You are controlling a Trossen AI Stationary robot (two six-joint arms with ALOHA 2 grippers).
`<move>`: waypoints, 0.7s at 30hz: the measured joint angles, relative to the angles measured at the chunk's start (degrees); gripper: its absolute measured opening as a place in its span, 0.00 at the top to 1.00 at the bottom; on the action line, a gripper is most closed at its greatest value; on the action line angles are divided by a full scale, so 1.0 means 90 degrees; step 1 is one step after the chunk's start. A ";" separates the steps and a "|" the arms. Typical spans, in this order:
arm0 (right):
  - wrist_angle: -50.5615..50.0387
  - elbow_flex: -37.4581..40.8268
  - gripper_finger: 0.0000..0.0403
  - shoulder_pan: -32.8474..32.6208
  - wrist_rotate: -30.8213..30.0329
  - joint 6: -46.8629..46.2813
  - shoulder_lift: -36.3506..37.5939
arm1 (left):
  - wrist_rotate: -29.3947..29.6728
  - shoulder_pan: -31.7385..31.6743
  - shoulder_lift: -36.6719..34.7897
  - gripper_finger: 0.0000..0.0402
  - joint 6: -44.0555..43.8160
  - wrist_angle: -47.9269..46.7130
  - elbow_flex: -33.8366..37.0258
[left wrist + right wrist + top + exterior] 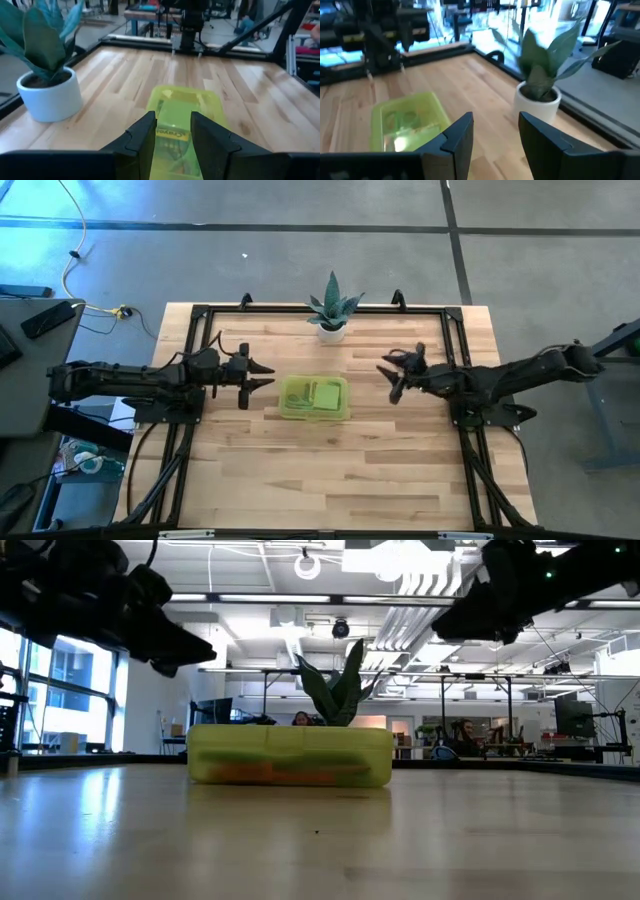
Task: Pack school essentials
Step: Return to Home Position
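Low view: essentials are made out only as blurred orange and green streaks inside the shut, translucent, round-cornered case at the centre of the wooden table. "Crayo…" is read through the lid in the left wrist view. Left gripper and right gripper are held spread and empty, flanking it.

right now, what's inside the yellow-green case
The case is shut. Through its translucent plastic, a pale square shows from above and an orange band from the side. The separate items inside cannot all be told apart.
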State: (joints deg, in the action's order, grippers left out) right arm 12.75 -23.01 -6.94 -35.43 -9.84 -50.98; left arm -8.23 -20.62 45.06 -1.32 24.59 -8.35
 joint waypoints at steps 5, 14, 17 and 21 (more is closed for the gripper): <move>0.0017 0.0361 0.63 0.0155 0.0081 0.0089 0.0907 | -0.0006 -0.0006 -0.0098 0.71 -0.0136 0.1036 0.0471; 0.0341 0.1284 0.63 0.0160 -0.0103 0.0098 0.1814 | -0.0007 -0.0109 -0.0102 0.71 -0.0189 0.1772 0.0747; 0.0609 0.1680 0.63 0.0162 -0.0247 0.0099 0.2098 | -0.0009 -0.0327 -0.0125 0.71 -0.0250 0.1773 0.0747; 0.0853 0.2116 0.63 0.0162 -0.0252 0.0111 0.2532 | -0.0235 -0.0774 -0.0328 0.71 -0.0614 0.1777 0.0747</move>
State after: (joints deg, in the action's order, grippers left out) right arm 20.43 -3.97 -5.48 -37.69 -8.84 -28.19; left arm -10.35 -27.59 42.10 -6.85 40.58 -1.63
